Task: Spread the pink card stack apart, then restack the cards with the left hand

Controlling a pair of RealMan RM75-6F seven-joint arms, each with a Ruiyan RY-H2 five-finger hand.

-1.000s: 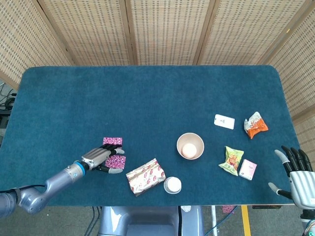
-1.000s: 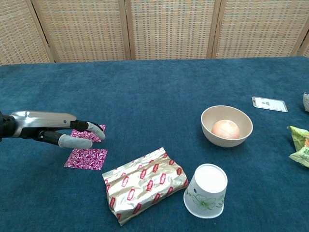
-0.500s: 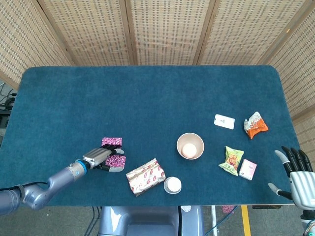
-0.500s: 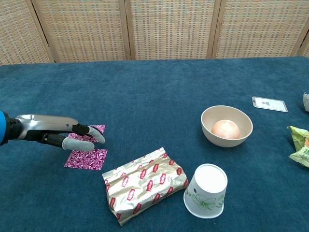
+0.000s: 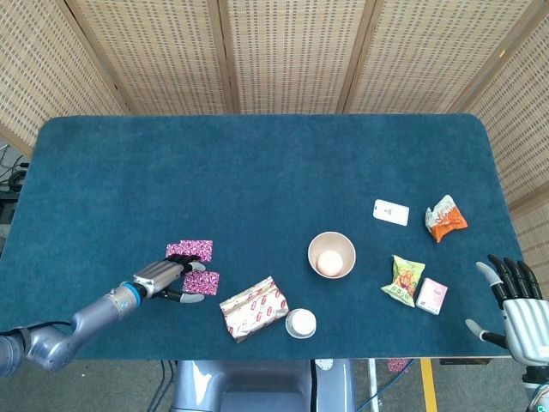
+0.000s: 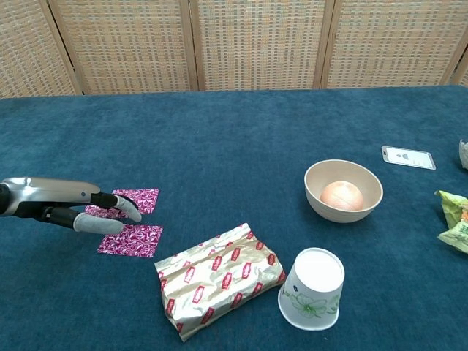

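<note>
Three pink patterned cards lie on the blue table: a far card (image 5: 194,250) (image 6: 133,200), a near card (image 5: 202,281) (image 6: 132,240) and a third partly overlapping the far one. My left hand (image 5: 166,278) (image 6: 69,207) rests on the third card, just left of the other two, fingers stretched out, fingertips (image 6: 124,207) over the far card's left part and above the near card's left edge. It holds nothing. My right hand (image 5: 513,301) stands at the table's front right edge with fingers spread and empty; the chest view does not show it.
A gold and red foil packet (image 5: 253,308) (image 6: 219,278) lies right of the cards, an upturned paper cup (image 5: 301,324) (image 6: 313,288) beside it. Further right are a bowl (image 5: 332,254) (image 6: 344,190) holding a round thing, snack bags (image 5: 405,280) (image 5: 445,218), a white card (image 5: 391,212).
My left hand has drawn back to the left, sliding the third card along and uncovering more of the far card. The other two cards and my right hand stay where they were.
</note>
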